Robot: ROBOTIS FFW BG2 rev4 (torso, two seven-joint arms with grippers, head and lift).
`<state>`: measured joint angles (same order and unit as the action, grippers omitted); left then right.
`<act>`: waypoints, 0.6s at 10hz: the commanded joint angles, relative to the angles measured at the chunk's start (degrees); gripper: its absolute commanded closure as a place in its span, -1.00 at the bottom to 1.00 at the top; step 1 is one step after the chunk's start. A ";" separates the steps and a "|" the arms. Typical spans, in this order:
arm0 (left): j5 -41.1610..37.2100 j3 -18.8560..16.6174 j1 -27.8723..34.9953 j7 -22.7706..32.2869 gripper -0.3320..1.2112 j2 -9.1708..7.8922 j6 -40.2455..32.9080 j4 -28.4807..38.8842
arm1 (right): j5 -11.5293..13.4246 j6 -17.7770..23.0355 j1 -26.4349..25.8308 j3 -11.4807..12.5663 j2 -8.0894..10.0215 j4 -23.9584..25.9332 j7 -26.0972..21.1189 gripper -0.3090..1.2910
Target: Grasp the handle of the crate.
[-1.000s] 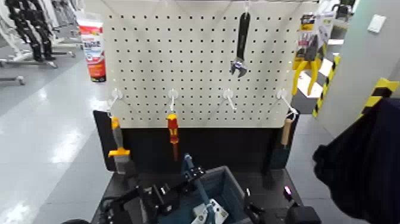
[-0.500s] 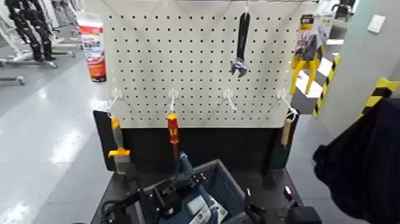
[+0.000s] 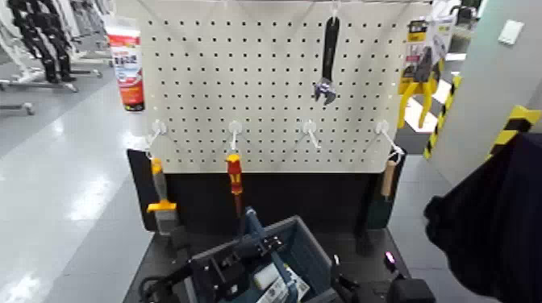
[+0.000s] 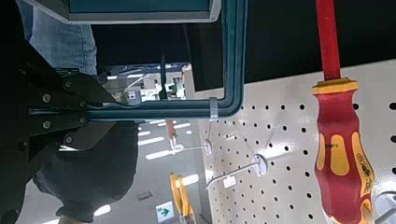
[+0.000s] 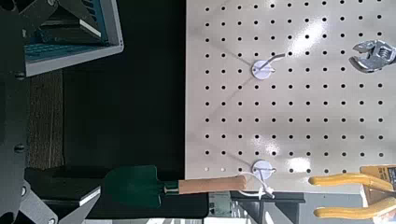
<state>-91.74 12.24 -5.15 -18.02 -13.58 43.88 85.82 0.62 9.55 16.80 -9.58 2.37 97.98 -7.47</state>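
The blue-grey crate sits low in the head view, below the pegboard. Its thin blue-grey handle arches up over it. My left gripper is shut on the handle bar, just over the crate's far rim. In the left wrist view the handle runs from the crate's corner into my left gripper, between the fingers. My right gripper waits low on the right beside the crate; in the right wrist view its fingers stand apart and hold nothing.
On the pegboard hang a red-and-yellow screwdriver, an orange-handled scraper, a black wrench, a trowel and yellow pliers. A person in dark clothing stands at the right edge.
My left gripper has closed in on the handle, and the crate's far end has shifted a little left and up with it. The right arm has not moved.
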 commanded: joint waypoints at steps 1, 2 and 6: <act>-2.75 -0.03 1.37 0.00 0.96 -0.04 0.33 1.80 | 0.17 -0.06 0.07 0.00 0.00 0.01 -0.09 -0.44; -4.24 -0.38 2.60 0.71 0.96 -0.74 1.21 3.47 | 0.26 -0.06 0.07 0.09 0.00 0.10 -0.09 -0.44; -11.62 -1.61 8.66 8.62 0.96 -3.38 1.83 12.44 | 0.61 -0.06 0.16 0.26 -0.18 0.10 -0.18 -0.44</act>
<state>-102.26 10.67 2.97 -9.52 -16.75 45.85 97.13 1.22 9.47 16.93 -9.37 2.27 98.09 -7.65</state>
